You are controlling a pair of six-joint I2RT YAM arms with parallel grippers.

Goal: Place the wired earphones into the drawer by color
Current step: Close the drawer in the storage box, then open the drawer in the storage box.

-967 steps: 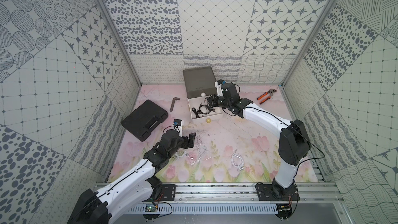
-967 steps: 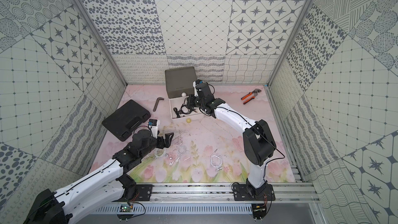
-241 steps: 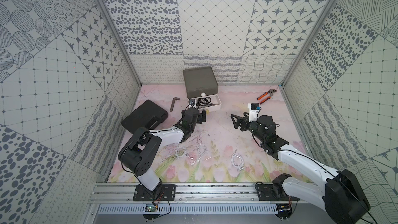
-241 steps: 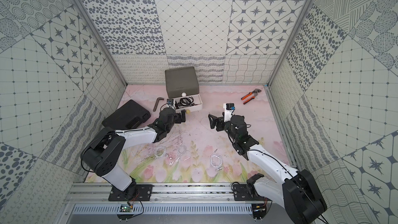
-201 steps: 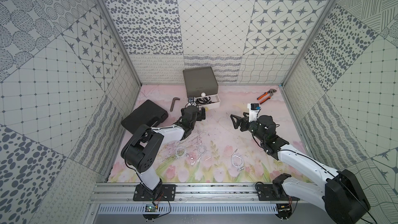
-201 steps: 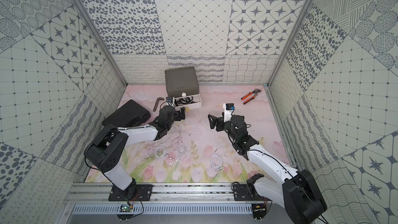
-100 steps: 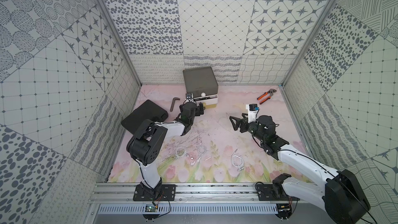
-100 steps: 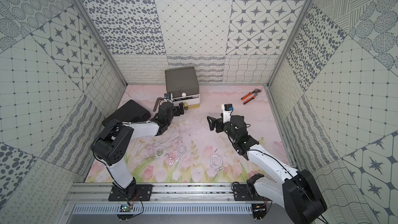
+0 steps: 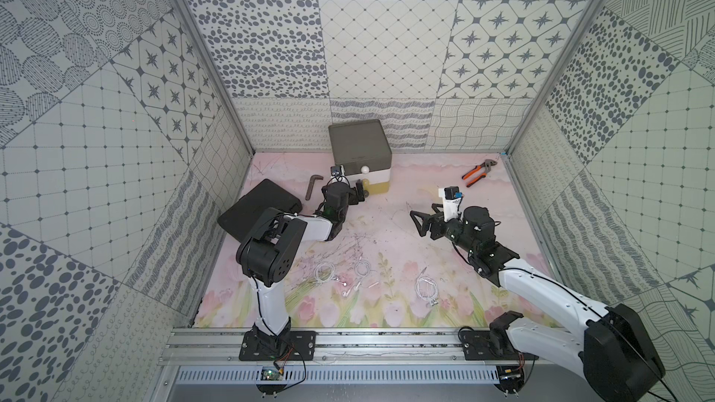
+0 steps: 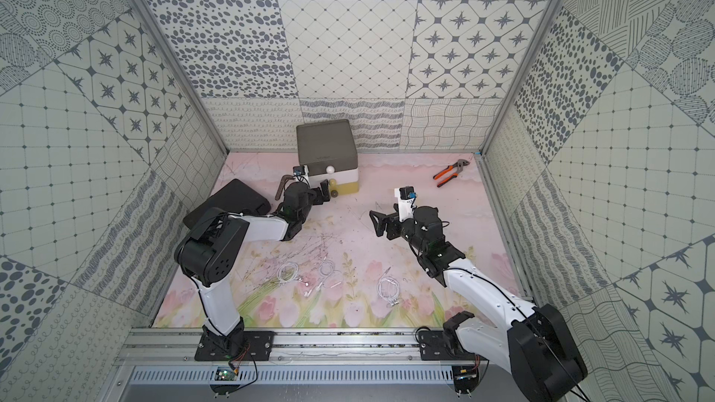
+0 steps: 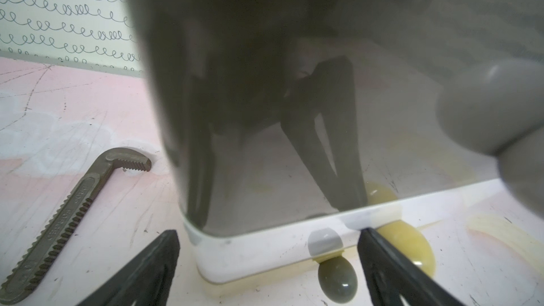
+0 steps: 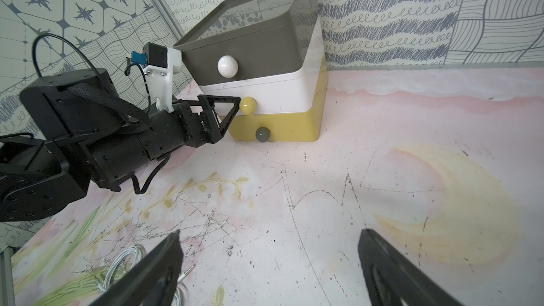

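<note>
A: A pink flowered surface (image 9: 390, 222) inside patterned walls (image 9: 383, 52). Where is the drawer (image 9: 361, 148)?

B: Far centre. The left pincer (image 9: 361, 194) is spread wide at its yellow knob (image 12: 247, 105). The right pincer (image 9: 425, 219) hangs open and empty, mid-right. White wired earphones (image 9: 324, 270) lie coiled nearer us.

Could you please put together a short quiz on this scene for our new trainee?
1. True or false: the right hand is shut on something.
2. What colour are the earphones lying on the mat? A red, B white, C black.
3. Which hand is at the front of the drawer?
Key: 1 false, it is open and empty. 2 B. 3 the left hand.
</note>
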